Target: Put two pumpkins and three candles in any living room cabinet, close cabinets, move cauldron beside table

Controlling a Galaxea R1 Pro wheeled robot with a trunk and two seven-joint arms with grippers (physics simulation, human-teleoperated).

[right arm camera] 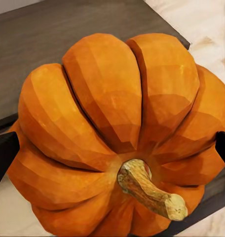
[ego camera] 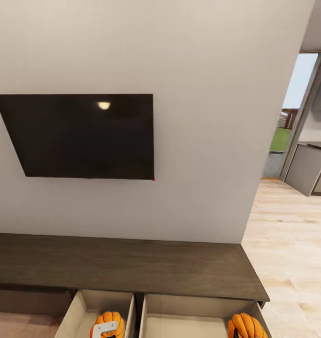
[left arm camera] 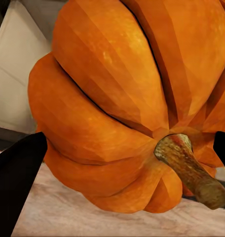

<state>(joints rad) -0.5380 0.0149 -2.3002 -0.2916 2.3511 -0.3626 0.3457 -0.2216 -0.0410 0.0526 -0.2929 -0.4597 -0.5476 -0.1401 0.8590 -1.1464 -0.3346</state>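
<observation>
The dark brown cabinet [ego camera: 132, 267] runs along the wall with two drawers pulled open, showing pale insides. One orange pumpkin [ego camera: 109, 320] hangs over the left open drawer [ego camera: 80, 307], held in my left gripper [ego camera: 105, 330]. In the left wrist view its black fingers [left arm camera: 18, 185] press both sides of the pumpkin [left arm camera: 117, 89]. The other pumpkin [ego camera: 247, 325] is over the right open drawer [ego camera: 188, 312], at its right end. My right gripper [right arm camera: 115, 148] is shut on this pumpkin [right arm camera: 107, 98], stem toward the camera. The candles and the cauldron are out of view.
A black TV [ego camera: 80, 136] hangs on the grey wall above the cabinet. Right of the wall's end, light wood floor [ego camera: 292, 253] leads to grey kitchen units [ego camera: 308, 169] and a glass door.
</observation>
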